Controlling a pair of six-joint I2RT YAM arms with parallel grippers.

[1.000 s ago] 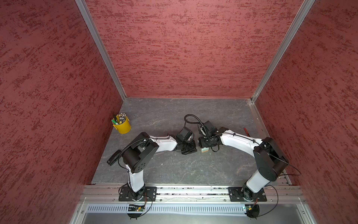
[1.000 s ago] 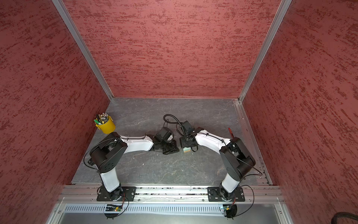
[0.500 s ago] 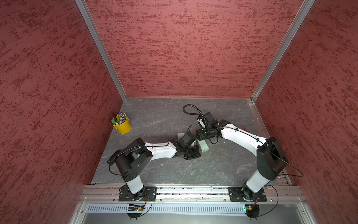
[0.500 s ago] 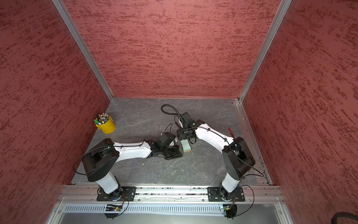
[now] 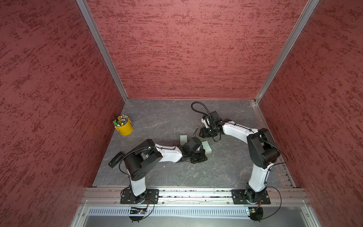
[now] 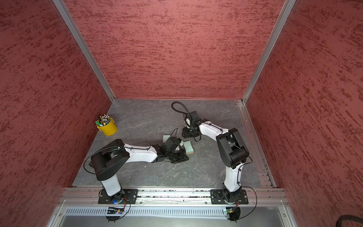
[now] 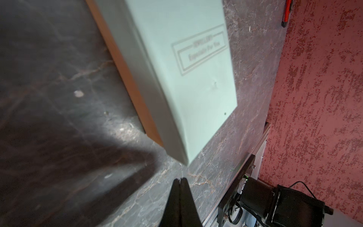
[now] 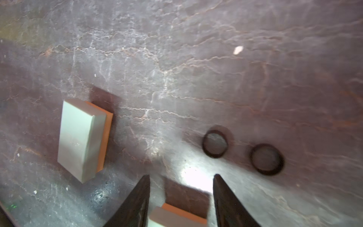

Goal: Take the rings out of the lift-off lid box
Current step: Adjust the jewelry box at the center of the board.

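Note:
The lift-off lid box (image 5: pixel 207 147) (image 7: pixel 196 78) lies mid-table with its printed mint lid on over an orange base. My left gripper (image 5: pixel 202 158) (image 7: pixel 180 179) rests low beside its near corner, shut with nothing between the fingers. Two black rings (image 8: pixel 215 144) (image 8: pixel 266 159) lie flat on the bare table in the right wrist view. My right gripper (image 5: pixel 201 134) (image 8: pixel 181 177) hovers behind the box with its jaws apart and empty at the tips. A mint and orange box corner (image 8: pixel 176 216) shows between its fingers, further back.
A smaller mint box (image 5: pixel 183 139) (image 8: pixel 82 137) sits just left of the lid box. A yellow cup of pens (image 5: pixel 124 126) stands at the left wall. A black object (image 5: pixel 115 160) lies near the left arm's elbow, and a red pen (image 7: pixel 285 13) by the right wall.
My right gripper drew back from the box toward the rear and its jaws narrowed. The left arm moved across and its gripper closed fully by the box's near corner.

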